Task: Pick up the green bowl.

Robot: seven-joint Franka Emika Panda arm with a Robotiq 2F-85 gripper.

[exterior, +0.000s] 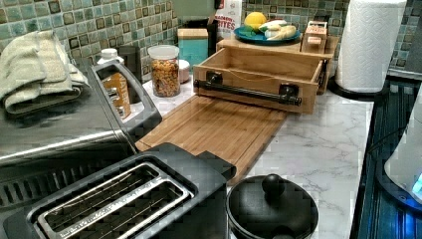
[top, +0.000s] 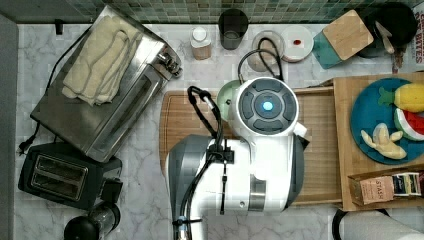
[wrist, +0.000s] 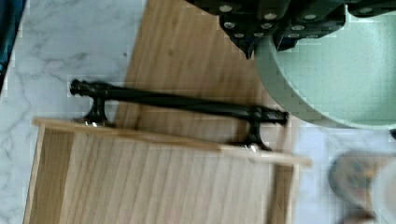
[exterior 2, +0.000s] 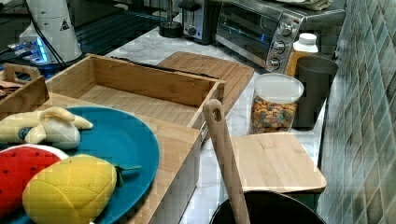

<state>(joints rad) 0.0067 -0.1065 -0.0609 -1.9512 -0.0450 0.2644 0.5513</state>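
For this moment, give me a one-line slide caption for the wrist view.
Gripper straddling the green bowl's rim, held above the open wooden drawer and its black handle.

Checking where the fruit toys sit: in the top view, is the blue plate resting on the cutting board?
No, the blue plate sits on the raised wooden drawer unit, at the top view's right of the cutting board.

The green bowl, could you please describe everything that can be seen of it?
The green bowl is small, round, pale sage green with faint speckles and a smooth rim. In the wrist view the gripper straddles its rim. In the top view only an edge shows beside the robot's round wrist, over the cutting board.
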